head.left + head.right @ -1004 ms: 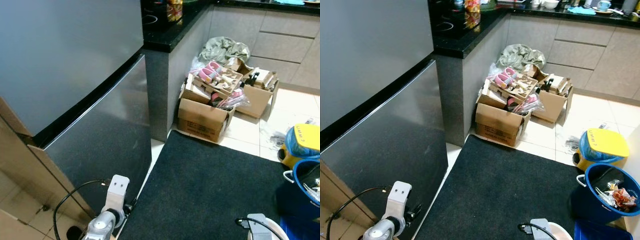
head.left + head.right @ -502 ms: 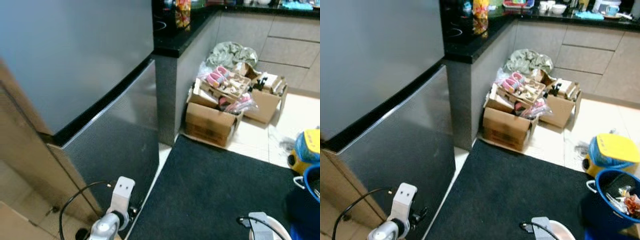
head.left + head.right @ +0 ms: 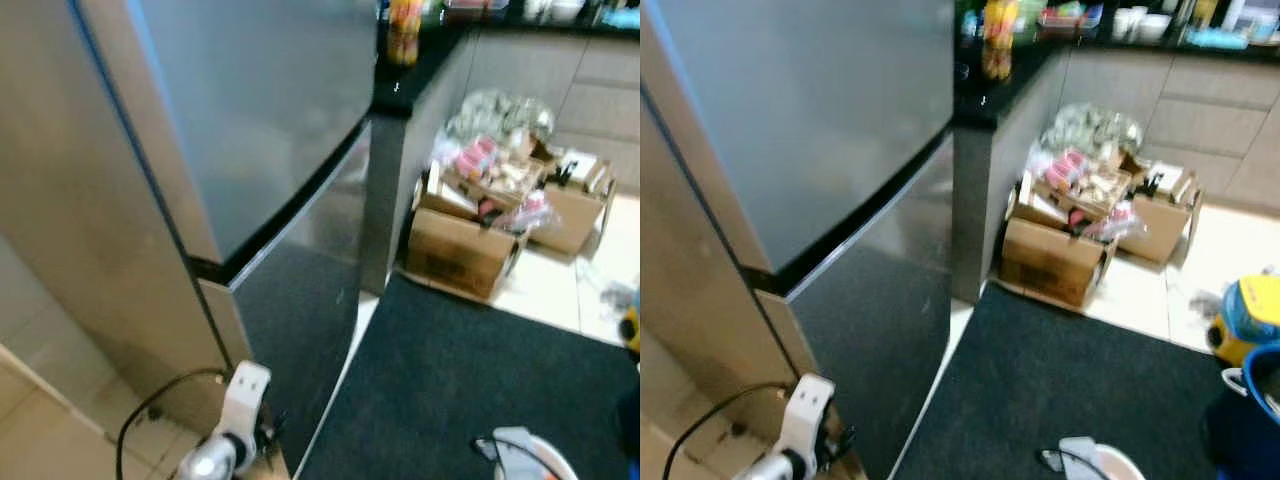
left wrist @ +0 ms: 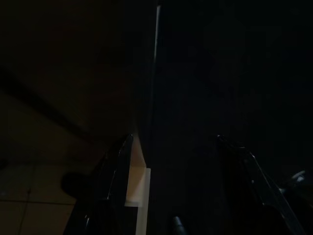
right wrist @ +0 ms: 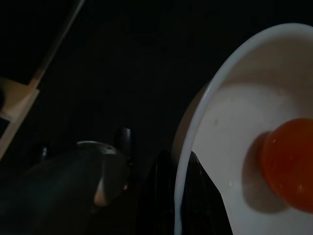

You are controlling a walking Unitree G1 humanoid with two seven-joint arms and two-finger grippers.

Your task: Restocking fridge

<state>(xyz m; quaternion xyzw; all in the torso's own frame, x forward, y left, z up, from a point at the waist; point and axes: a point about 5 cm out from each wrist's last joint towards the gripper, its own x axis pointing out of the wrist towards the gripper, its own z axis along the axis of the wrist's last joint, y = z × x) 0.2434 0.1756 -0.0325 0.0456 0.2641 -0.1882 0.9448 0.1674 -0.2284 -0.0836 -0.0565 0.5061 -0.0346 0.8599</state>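
Presently catalogued, head views blurred:

Fridge (image 3: 270, 110): grey, 2 doors, both closed, dark seam between upper and lower door; stands at left, beside black counter (image 3: 1015, 80).

Counter: carries bottles (image 3: 997, 35), blurred, labels unreadable; cups and bowls farther back, too small to sort.

Boxes (image 3: 1055, 255): 2 cardboard, on tiled floor against counter base, heaped with pink shoes and loose items; greenish cloth bundle (image 3: 1090, 128) behind them.

Mat (image 3: 1070, 380): dark, on floor in front of fridge, touching nearer box.

Bin (image 3: 1245, 315): yellow and blue, at right edge, just beside blue bucket (image 3: 1258, 385).

Left arm (image 3: 235, 415): silver with white wrist block and black cable, low beside lower fridge door.

Left claw (image 4: 171, 142): seen in very dark left wrist view; 2 black fingers (image 4: 115, 161) spread apart, nothing between them; pointing at fridge's lower corner where pale trim meets floor tiles.

Right claw (image 5: 171, 196): seen in dark right wrist view; one black finger on each side of white bowl's rim, pinching it.

Bowl: white, holds 1 orange round item (image 5: 288, 161), kind not discernible; bowl's rim also visible at bottom of head views, over mat, near right arm's cable.
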